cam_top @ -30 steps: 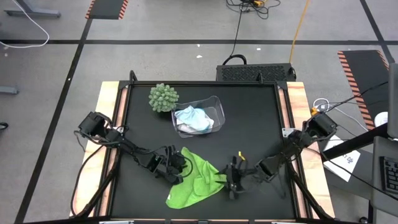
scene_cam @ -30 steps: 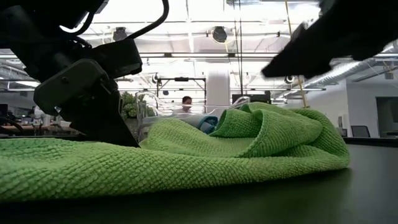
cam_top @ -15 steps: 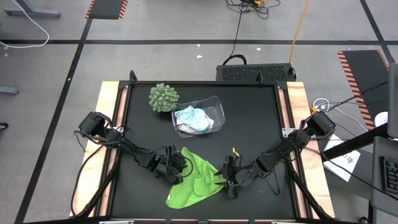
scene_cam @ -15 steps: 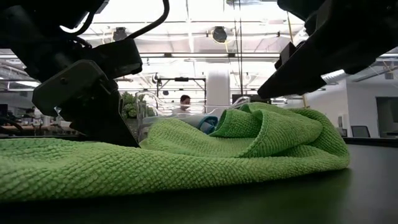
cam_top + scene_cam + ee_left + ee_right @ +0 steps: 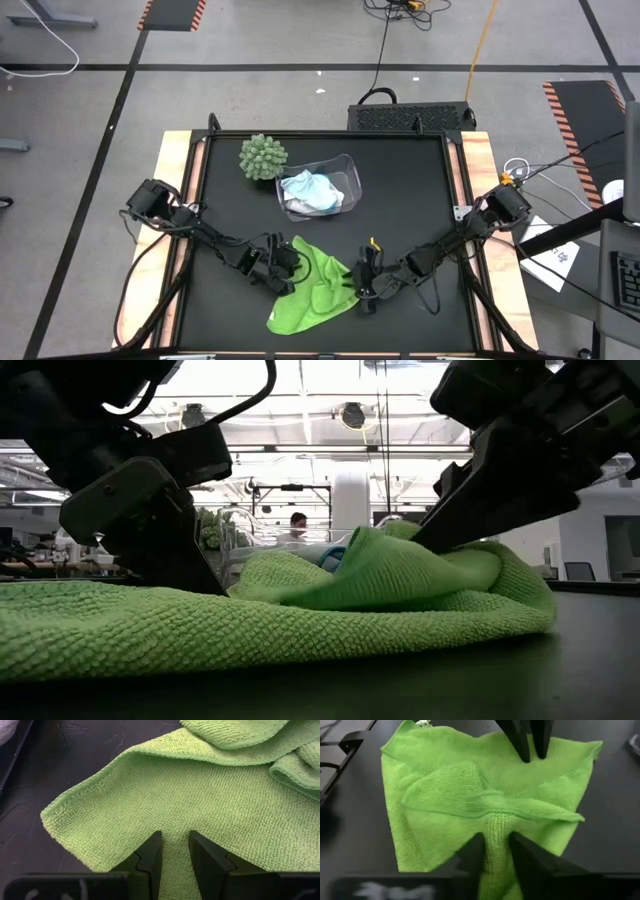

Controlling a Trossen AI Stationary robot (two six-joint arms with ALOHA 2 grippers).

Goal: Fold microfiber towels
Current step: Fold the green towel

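Observation:
The lime green towel lies crumpled on the black table near its front edge, with a raised fold on its right side. My left gripper stands on the towel's left part, its fingers a little apart. My right gripper is at the towel's right edge, shut on the raised fold. The white and light blue towels lie bunched in the clear bin at the back. My left gripper comes down slanting from the table's left, its fingers set on the towel a little in from one hemmed edge. A narrow strip of cloth shows between them. The towel lies flat on the table there. My right gripper pinches a raised ridge of the towel between its two fingers, just under a folded-over hem. It reaches in slanting down from the table's right. The cloth humps up at the fingers; the rest lies slack on the table.
A round green spiky plant stands at the back left beside the bin. Bare black table lies to the right of the towel and behind it. Wooden rails border the table's left and right sides.
My right gripper has gone down and toward the table's left onto the towel and has shut on its raised right fold. That fold has been pressed lower and drawn in. The left gripper and the towel's left part have stayed put.

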